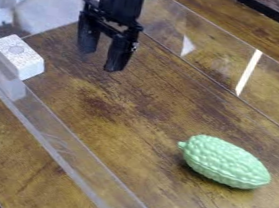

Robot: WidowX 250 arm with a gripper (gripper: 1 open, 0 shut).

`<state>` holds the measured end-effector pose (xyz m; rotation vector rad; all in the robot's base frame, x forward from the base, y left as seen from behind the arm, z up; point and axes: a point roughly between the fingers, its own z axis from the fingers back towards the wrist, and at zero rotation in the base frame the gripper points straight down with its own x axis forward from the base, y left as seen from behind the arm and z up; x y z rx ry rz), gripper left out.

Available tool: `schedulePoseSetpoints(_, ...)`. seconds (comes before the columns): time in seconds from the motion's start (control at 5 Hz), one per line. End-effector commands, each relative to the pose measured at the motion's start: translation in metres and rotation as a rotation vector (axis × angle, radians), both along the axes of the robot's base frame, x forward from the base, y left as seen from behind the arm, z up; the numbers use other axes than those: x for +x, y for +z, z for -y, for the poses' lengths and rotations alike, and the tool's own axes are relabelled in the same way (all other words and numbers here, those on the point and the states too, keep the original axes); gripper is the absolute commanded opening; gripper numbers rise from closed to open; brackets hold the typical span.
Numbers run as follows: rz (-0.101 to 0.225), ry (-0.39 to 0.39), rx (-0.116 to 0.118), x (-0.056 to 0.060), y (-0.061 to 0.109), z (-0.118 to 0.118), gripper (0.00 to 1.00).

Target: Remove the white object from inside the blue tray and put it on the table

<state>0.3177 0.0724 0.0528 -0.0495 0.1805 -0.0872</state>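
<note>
You have the white object [17,55] at the far left of the table [126,114], resting on the surface just beside the clear plastic panel [43,125] that runs diagonally across the near-left part of the scene. Behind and to the right of it you find the gripper [99,55], pointing down over the table, apart from the block. The bumpy fruit [225,162] lies on the table at your lower right, well apart from both.

A bumpy green oval fruit [226,162] lies on its side at the near right. Clear plastic panels [57,127] stand around the area, one running diagonally across the near left, catching bright reflections.
</note>
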Motion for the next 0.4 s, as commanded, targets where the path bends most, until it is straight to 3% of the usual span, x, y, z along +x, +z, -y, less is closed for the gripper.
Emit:
schedulePoseSetpoints(0.0, 0.053, 0.03, 0.013, -0.0044, 0.0196, -0.0145, 1.0)
schedulePoseSetpoints(0.2, 0.063, 0.039, 0.013, -0.0128, 0.0265, -0.0195, 1.0)
